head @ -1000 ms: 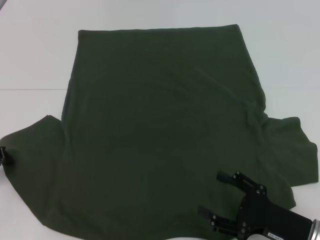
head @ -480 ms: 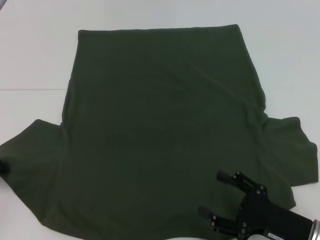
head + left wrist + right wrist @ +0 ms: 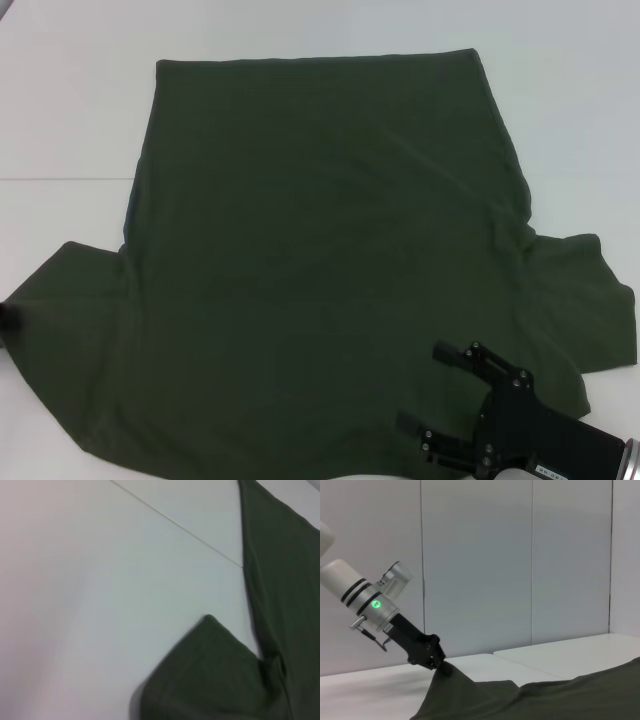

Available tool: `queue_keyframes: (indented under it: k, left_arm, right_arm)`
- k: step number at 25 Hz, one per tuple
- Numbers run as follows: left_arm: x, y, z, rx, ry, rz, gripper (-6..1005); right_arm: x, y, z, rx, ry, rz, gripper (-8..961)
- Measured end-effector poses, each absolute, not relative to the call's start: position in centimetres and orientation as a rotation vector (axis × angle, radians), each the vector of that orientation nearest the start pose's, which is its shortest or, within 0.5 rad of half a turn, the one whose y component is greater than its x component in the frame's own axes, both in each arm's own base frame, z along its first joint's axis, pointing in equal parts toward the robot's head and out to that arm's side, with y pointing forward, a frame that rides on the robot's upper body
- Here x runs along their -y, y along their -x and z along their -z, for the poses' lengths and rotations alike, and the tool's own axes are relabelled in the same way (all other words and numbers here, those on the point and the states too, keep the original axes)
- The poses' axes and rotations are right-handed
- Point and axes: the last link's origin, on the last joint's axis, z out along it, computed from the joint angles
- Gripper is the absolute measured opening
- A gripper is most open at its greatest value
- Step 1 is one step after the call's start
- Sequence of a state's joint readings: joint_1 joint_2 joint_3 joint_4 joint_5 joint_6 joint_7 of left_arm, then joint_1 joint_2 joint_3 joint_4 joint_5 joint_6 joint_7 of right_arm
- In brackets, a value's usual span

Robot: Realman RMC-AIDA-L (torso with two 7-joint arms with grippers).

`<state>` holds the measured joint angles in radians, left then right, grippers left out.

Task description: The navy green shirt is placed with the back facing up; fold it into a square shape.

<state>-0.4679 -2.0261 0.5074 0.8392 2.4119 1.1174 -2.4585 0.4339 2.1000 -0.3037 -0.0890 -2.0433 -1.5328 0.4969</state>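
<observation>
Olive cloth, head view: the navy green shirt (image 3: 330, 270) lies spread flat on the white counter (image 3: 70, 120), filling most of the frame; straight hem toward the top, sleeves out at lower left and lower right.
Head view, left sleeve: reaches the left edge of the frame at mid-low height, where a dark blurred bit of the left claw (image 3: 5, 318) shows at the sleeve tip.
Head view, right claw (image 3: 433, 394): black, lower right of the frame, over the shirt's lower part; two fingers spread wide apart, nothing between them. Contact with the cloth cannot be told.
Head view, counter: a thin seam line crosses it at left, mid height.

Left wrist view, shirt (image 3: 210, 675): sleeve corner fills the lower centre and lower right; the body's side edge runs up the right of the frame.
Left wrist view, counter (image 3: 100, 580): pale, with a diagonal seam from top centre to the shirt edge. Own fingers not visible.

Right wrist view, left claw (image 3: 441, 668): black, left of centre, on a white arm with a green light; its tip is closed on a raised peak of the shirt (image 3: 530, 700), pulling the cloth into a tent.
Right wrist view, backdrop: grey panelled wall (image 3: 520, 555).
</observation>
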Motion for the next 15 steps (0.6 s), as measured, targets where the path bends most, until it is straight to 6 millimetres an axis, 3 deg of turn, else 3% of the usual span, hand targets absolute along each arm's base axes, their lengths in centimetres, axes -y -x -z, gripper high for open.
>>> queue_keyframes:
  k: [7,15]
  left_arm:
    - [-36.3,35.0,-7.4,1.732,1.751,0.443,-2]
    - [-38.0,30.0,-3.1,1.699,1.961,0.457,-2]
  right_arm:
    - [-25.3,-29.1,7.1,-0.301,2.442,-0.925,941]
    - [-25.3,-29.1,7.1,-0.301,2.442,-0.926,941]
